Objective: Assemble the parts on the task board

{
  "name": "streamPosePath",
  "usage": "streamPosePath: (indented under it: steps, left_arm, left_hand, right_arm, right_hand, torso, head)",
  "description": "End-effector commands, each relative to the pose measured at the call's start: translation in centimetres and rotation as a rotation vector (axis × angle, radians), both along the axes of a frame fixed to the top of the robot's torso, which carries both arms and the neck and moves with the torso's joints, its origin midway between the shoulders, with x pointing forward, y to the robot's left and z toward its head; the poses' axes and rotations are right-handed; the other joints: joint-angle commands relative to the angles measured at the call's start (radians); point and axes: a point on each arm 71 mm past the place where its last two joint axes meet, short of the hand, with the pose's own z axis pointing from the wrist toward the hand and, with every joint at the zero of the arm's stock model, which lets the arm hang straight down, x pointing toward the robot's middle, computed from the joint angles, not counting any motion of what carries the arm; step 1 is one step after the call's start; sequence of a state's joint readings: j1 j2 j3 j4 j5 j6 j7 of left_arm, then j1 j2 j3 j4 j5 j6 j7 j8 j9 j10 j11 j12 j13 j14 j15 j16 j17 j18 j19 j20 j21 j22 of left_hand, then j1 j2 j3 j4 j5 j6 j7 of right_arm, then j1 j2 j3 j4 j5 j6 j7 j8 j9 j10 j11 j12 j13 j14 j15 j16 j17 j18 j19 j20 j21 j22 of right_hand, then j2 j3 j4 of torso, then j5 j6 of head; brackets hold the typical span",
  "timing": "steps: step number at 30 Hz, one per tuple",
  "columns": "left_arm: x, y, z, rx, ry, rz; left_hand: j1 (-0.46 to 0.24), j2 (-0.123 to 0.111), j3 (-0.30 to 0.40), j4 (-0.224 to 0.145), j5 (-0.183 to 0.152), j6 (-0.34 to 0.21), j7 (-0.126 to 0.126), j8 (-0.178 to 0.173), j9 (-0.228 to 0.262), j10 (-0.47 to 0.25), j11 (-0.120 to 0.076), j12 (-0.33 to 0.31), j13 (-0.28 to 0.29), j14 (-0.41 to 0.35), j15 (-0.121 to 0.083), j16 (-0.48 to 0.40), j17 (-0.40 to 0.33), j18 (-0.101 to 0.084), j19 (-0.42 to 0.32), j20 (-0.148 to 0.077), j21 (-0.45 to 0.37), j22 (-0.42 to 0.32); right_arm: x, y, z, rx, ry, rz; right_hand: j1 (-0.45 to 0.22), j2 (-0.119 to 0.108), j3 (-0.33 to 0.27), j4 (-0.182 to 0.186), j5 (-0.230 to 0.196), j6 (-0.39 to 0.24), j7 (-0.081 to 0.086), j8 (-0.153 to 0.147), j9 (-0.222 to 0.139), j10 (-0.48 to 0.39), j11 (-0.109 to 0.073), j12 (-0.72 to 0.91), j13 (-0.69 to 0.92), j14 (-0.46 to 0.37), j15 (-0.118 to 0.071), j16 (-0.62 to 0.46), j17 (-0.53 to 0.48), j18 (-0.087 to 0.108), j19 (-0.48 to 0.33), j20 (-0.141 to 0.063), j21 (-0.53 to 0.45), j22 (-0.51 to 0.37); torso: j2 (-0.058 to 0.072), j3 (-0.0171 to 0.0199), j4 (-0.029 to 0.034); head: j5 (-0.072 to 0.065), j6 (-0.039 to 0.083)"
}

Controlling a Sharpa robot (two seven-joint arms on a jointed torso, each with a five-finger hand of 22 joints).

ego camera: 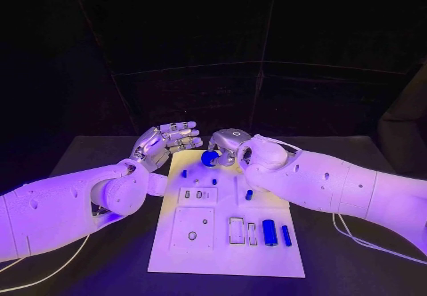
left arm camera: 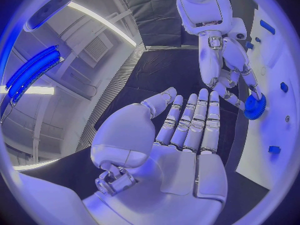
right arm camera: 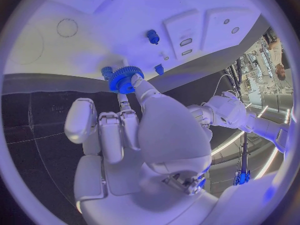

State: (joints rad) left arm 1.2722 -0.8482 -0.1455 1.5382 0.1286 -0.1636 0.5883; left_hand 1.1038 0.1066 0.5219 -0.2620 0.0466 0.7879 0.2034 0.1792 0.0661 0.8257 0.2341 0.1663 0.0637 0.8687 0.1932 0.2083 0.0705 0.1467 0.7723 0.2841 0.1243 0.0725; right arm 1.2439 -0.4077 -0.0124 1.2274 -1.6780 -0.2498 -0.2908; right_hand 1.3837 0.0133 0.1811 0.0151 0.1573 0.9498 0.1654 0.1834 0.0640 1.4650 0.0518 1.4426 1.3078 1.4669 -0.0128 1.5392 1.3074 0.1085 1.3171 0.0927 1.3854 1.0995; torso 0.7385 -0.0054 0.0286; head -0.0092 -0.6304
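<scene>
Fingers of the right hand pinch a small blue toothed gear at the far end of the white rectangular task board in the head view, while the left hand is raised just beside it, palm sideways, fingers apart and empty. Two blue cylindrical pegs lie on the board's near right part.

From the left wrist, the left hand is open and spread; beyond it the right hand holds the gear at the board's edge.

From the right wrist, the right hand grips the gear by its fingertips over the board.
</scene>
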Motion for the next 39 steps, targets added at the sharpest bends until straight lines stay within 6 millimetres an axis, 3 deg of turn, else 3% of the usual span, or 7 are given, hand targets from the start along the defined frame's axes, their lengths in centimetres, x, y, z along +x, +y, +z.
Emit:
streamPosePath:
  steps: [1, 14, 20, 24, 25, 32, 39]
  left_arm:
    - [0.0, -0.2, 0.2, -0.008, -0.01, -0.012]
    - [0.0, -0.2, 0.2, -0.008, -0.01, -0.012]
    - [0.1, -0.2, 0.2, -0.007, -0.01, -0.012]
    - [0.1, -0.2, 0.2, -0.007, -0.01, -0.012]
    - [0.1, -0.2, 0.2, -0.007, -0.01, -0.012]
    - [0.1, -0.2, 0.2, -0.007, -0.01, -0.011]
    - [0.1, -0.1, 0.2, -0.006, -0.01, -0.01]
  left_hand:
    - [-0.009, 0.0, 0.007, 0.001, 0.003, -0.006, 0.085, 0.006, 0.0, 0.004, 0.0, 0.006, -0.001, 0.006, -0.002, 0.007, -0.001, 0.018, 0.01, 0.0, -0.006, -0.001]
    - [-0.009, 0.0, 0.007, 0.001, 0.003, -0.006, 0.085, 0.006, 0.0, 0.004, 0.0, 0.006, -0.001, 0.006, -0.002, 0.007, -0.001, 0.018, 0.01, 0.0, -0.006, -0.001]
    - [-0.009, 0.0, 0.007, 0.001, 0.003, -0.006, 0.085, 0.006, 0.0, 0.004, 0.0, 0.006, -0.001, 0.006, -0.002, 0.007, -0.001, 0.018, 0.01, 0.0, -0.006, -0.001]
    - [-0.009, 0.0, 0.007, 0.001, 0.003, -0.006, 0.085, 0.006, 0.0, 0.004, 0.0, 0.006, -0.001, 0.006, -0.002, 0.007, -0.001, 0.018, 0.01, 0.0, -0.006, -0.001]
    - [-0.009, 0.0, 0.007, 0.001, 0.003, -0.006, 0.085, 0.006, 0.0, 0.004, 0.0, 0.006, -0.001, 0.006, -0.002, 0.007, -0.001, 0.018, 0.01, 0.0, -0.006, -0.001]
    - [-0.009, 0.0, 0.007, 0.001, 0.003, -0.006, 0.085, 0.006, 0.0, 0.004, 0.0, 0.006, -0.001, 0.006, -0.002, 0.007, -0.001, 0.018, 0.01, 0.0, -0.006, -0.001]
    - [-0.009, 0.0, 0.007, 0.001, 0.003, -0.006, 0.085, 0.006, 0.0, 0.004, 0.0, 0.006, -0.001, 0.006, -0.002, 0.007, -0.001, 0.018, 0.01, 0.0, -0.006, -0.001]
  right_arm:
    - [0.1, 0.3, -0.2, -0.04, 0.008, 0.016]
    - [0.1, 0.7, -0.9, -0.081, 0.051, 0.023]
    - [0.3, 0.7, -0.9, -0.063, 0.04, 0.007]
    - [0.4, 0.6, -1.0, -0.063, 0.046, 0.002]
    - [0.4, 0.6, -1.0, -0.064, 0.047, 0.0]
    - [0.5, 0.4, -1.1, -0.076, 0.06, -0.011]
    - [0.4, 0.3, -1.4, -0.077, 0.073, -0.009]
  right_hand:
    - [-0.01, -0.007, 0.01, 0.0, -0.006, 0.046, -0.025, -0.007, 0.001, 0.0, 0.002, -0.007, 0.09, 0.087, -0.005, 0.005, 0.183, -0.018, 0.0, -0.002, 0.005, 0.0]
    - [-0.035, -0.024, 0.021, 0.001, -0.021, 0.025, -0.015, -0.035, 0.0, -0.011, 0.011, -0.022, 0.077, 0.087, 0.002, 0.004, 0.182, -0.018, -0.004, 0.004, 0.002, -0.005]
    - [-0.053, -0.037, 0.031, 0.002, 0.004, -0.06, 0.004, -0.093, -0.002, -0.046, 0.027, -0.069, 0.028, 0.085, 0.016, 0.002, 0.178, -0.016, -0.011, 0.016, -0.003, -0.016]
    - [-0.076, -0.052, 0.016, 0.012, -0.006, -0.088, 0.007, -0.113, 0.0, -0.051, 0.031, -0.078, 0.019, 0.086, 0.02, 0.002, 0.179, -0.015, -0.012, 0.021, -0.004, -0.017]
    - [-0.09, -0.061, 0.004, 0.019, -0.026, -0.094, 0.007, -0.117, 0.0, -0.053, 0.032, -0.08, 0.017, 0.086, 0.021, 0.002, 0.179, -0.015, -0.013, 0.023, -0.005, -0.019]
    - [-0.111, -0.077, -0.027, 0.034, -0.059, -0.124, 0.01, -0.121, 0.001, -0.058, 0.035, -0.086, 0.011, 0.085, 0.024, 0.002, 0.179, -0.014, -0.015, 0.026, -0.007, -0.022]
    - [-0.11, -0.078, -0.034, 0.037, -0.059, -0.098, 0.011, -0.114, 0.005, -0.057, 0.036, -0.084, 0.014, 0.085, 0.025, 0.002, 0.179, -0.014, -0.016, 0.027, -0.007, -0.023]
  torso:
    - [0.0, 0.0006, -0.0006]
    - [-0.001, 0.0006, -0.0013]
    - [-0.001, 0.0003, -0.0017]
    - [-0.001, 0.0003, -0.0014]
    - [-0.001, 0.0003, -0.0014]
    - [-0.001, 0.0008, -0.0012]
    - [-0.001, 0.0016, -0.0015]
  head:
    - [0.0, -0.002]
    - [0.002, -0.007]
    - [0.002, -0.006]
    - [0.002, -0.008]
    - [0.002, -0.008]
    - [0.0, -0.011]
    - [-0.001, -0.011]
